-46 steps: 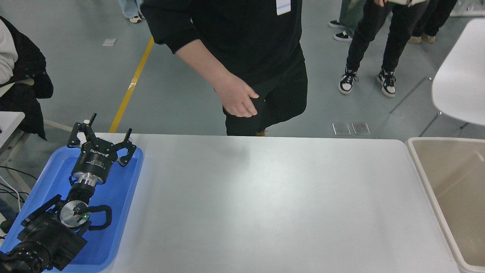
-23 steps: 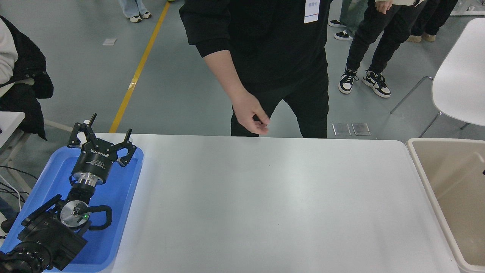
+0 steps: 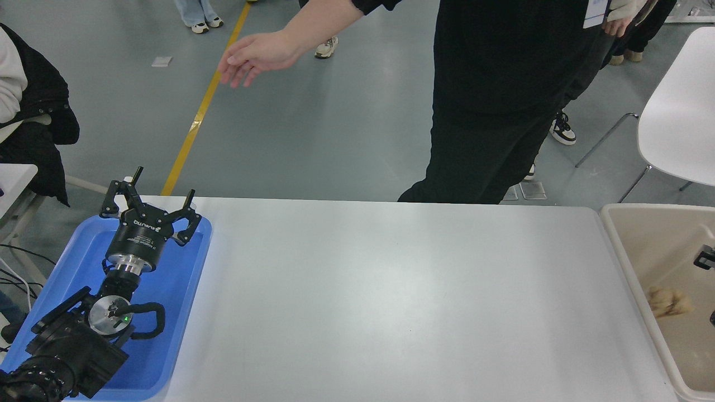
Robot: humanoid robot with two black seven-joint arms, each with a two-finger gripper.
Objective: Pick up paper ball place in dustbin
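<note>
The paper ball [image 3: 669,302] now lies inside the dustbin [image 3: 615,241], absent a moment ago. My right gripper [image 3: 705,258] edges in, fingers unreadable; my left gripper [image 3: 149,211] stays parked, spread.

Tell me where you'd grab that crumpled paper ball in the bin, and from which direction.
The paper ball lies inside the dustbin, low against the beige wall, so only a grip from straight above looks workable, the fingers closing across its widest middle. It is a creased, roughly round wad with no handle or edge, so any opposite pair of sides would probably do. The left gripper is parked over the blue tray.
</note>
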